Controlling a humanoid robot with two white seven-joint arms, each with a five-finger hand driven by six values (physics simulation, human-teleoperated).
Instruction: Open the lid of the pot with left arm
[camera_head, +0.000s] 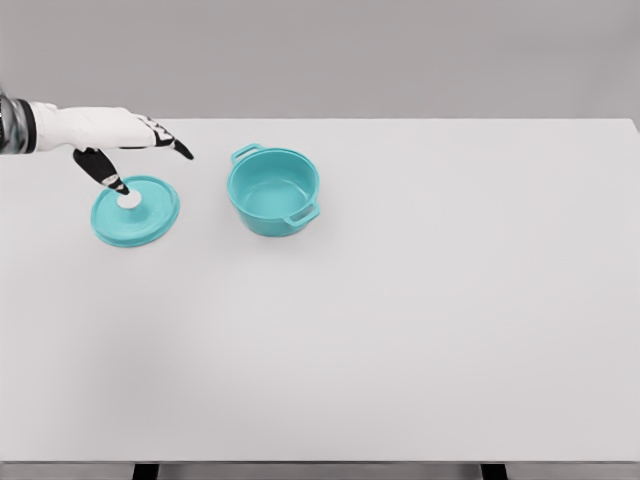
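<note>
The lid is off the pot and lies on the table.

The lid (136, 211) lies flat near the left edge of the table (400, 330), toward the far side, just beside the pot (273, 190). The pot stands open, and nothing shows inside it. The left hand (125, 145) is over the lid. Its fingers are mostly spread out, and one dark finger (108, 174) points down at the white knob (129, 200). I cannot tell if it touches the knob or grips it. If the finger is hooked on the knob, the lid could drag or flip when the arm pulls away. A sideways bump could push the lid toward the left edge. There is one pot, one lid, one knob and one hand. The right arm does not show.
</note>
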